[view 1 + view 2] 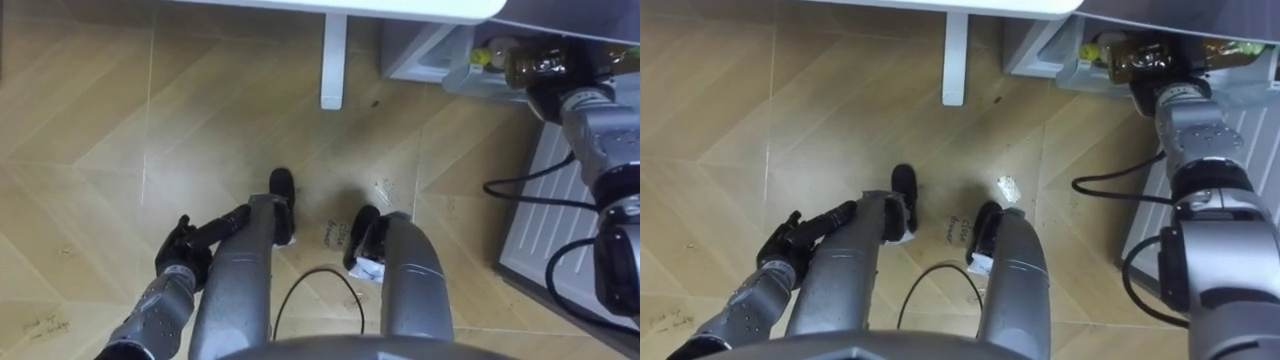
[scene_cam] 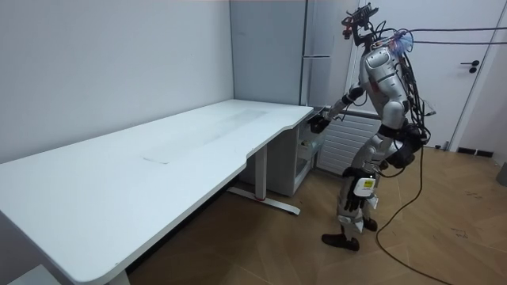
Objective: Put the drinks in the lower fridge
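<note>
The robot stands on the wooden floor (image 1: 120, 120) at the end of the white counter (image 2: 158, 158), facing the tall grey fridge (image 2: 317, 32). At the upper right of the eye views, the right hand (image 1: 550, 97) has its fingers wrapped round a drink bottle (image 1: 525, 65) of amber liquid. The bottle lies sideways at the open lower fridge compartment (image 1: 420, 50). The left hand (image 1: 182, 258) hangs at the lower left, fingers loosely extended and holding nothing.
</note>
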You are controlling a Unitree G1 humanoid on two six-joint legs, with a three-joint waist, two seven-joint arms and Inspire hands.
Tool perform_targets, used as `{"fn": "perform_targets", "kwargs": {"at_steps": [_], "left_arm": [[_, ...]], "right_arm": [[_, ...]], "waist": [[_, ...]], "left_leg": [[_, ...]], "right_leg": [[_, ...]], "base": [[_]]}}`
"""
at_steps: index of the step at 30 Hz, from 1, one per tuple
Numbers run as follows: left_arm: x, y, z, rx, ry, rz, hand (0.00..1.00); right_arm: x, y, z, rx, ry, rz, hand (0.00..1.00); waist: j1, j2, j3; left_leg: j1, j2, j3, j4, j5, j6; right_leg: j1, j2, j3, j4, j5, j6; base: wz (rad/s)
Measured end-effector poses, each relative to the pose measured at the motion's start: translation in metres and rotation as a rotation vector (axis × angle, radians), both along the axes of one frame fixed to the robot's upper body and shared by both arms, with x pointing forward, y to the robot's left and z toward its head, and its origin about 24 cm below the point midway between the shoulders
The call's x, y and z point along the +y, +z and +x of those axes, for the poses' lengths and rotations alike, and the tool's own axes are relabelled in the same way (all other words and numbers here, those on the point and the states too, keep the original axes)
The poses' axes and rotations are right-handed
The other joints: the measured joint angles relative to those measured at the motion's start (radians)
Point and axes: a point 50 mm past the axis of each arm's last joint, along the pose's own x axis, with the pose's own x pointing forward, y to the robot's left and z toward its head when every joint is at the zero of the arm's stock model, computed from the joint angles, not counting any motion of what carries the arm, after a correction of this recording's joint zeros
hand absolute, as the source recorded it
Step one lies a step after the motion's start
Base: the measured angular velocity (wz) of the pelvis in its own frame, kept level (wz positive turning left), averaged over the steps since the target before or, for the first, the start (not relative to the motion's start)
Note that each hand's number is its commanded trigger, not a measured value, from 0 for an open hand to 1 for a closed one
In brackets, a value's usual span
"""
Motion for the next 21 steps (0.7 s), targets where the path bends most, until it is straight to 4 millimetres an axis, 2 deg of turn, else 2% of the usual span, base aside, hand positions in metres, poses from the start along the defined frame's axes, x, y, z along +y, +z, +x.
{"fn": "perform_targets", "kwargs": {"at_steps": [1, 9, 21], "left_arm": [[0.001, 0.0, 0.0, -0.002, 0.001, 0.005, 0.0], [0.003, 0.0, -0.002, -0.002, 0.007, 0.012, 0.0], [0.002, -0.001, -0.003, 0.002, 0.006, 0.008, 0.0]], "right_arm": [[0.0, 0.001, 0.001, 0.017, -0.006, 0.004, 0.0], [0.001, 0.007, 0.005, 0.102, -0.037, 0.019, 0.0], [-0.009, 0.014, 0.004, 0.105, -0.068, 0.007, 0.0]], "waist": [[-0.002, 0.0, 0.0001], [-0.012, 0.002, -0.0001], [0.03, 0.026, 0.0006]], "left_leg": [[-0.001, 0.0, 0.0, 0.007, -0.002, 0.001], [-0.009, -0.003, -0.004, 0.028, -0.007, 0.002], [-0.007, -0.001, -0.003, 0.034, -0.009, -0.006]], "right_leg": [[0.0, -0.001, 0.0, 0.007, -0.003, 0.0], [-0.004, -0.002, 0.002, 0.03, -0.014, 0.004], [-0.01, 0.002, 0.007, 0.042, -0.028, 0.001]], "base": [[0.0], [0.02], [0.0]]}}
